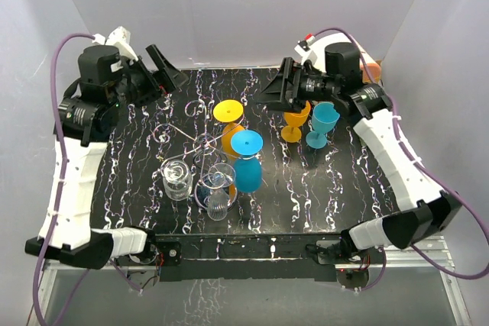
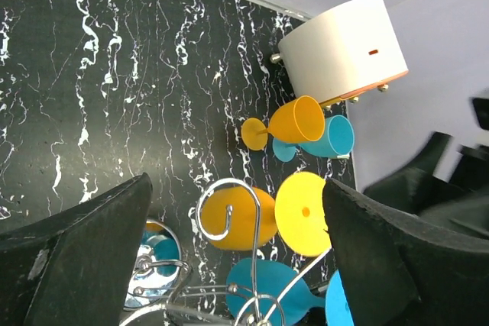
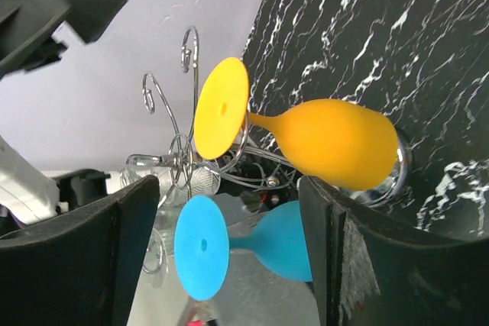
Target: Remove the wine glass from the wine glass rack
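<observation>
The silver wire wine glass rack (image 1: pixel 200 143) stands mid-table on a round shiny base (image 3: pixel 402 163). An orange wine glass (image 1: pixel 228 112) and a blue wine glass (image 1: pixel 247 159) hang upside down from its right arms. Two clear glasses (image 1: pixel 177 179) hang on its near side. My left gripper (image 1: pixel 165 71) is open and empty, back left of the rack. In its view (image 2: pixel 237 188) a scroll arm (image 2: pixel 227 211) and the orange glass (image 2: pixel 243 223) lie between the jaws. My right gripper (image 1: pixel 280 89) is open and empty, back right. In its view (image 3: pixel 229 188) the orange glass (image 3: pixel 336 143) and blue glass (image 3: pixel 229 248) lie ahead.
An orange glass (image 1: pixel 294 123) and a blue glass (image 1: pixel 322 123) stand upright on the table right of the rack, under the right arm. A white cylindrical object (image 2: pixel 344 45) sits at the back right corner. Grey walls close the back and sides.
</observation>
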Motion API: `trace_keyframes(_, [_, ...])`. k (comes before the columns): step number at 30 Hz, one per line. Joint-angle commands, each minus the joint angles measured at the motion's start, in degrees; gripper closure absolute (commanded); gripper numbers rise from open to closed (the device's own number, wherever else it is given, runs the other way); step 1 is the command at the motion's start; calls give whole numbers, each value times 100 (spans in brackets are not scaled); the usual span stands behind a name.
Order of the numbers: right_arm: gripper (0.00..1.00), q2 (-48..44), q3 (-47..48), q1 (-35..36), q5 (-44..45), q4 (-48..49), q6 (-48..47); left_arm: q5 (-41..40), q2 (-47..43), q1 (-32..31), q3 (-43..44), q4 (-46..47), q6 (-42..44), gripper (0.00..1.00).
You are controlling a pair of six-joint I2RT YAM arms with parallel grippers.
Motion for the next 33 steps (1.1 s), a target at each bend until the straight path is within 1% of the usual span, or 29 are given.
trace_keyframes(1, [30,214,172,248,-26,492,772,-49,-652,-31,-222,139,-124,8])
trace_keyframes(5, [33,432,265,467,286,655,809,-46,-949,-28,-389,-19,-174,7])
trace_keyframes(8, [38,637,296,557,254,779,831,-73,-1100,-24,-447,-164,-179,7])
trace_keyframes(12, [40,815,418,688,347,926,838,5,-1283,-28,-543,-237,-250,7])
trace_keyframes(16, [44,946,433,746,407,1134,885,72,-1458,-25,-701,-238,-352,7])
trace_keyframes(18, [49,1008,424,780,408,1203,884,98,-1509,-31,-750,-259,-388,7])
trace_keyframes(25, [59,1139,425,836,394,1481,984,104,-1689,-24,-886,-263,-491,7])
trace_keyframes(31, [71,1148,381,871,444,1607,1062,140,-1728,-31,-963,-274,-536,7])
trace_keyframes(33, [74,1136,352,879,444,1655,1108,161,-1742,-26,-978,-264,-546,7])
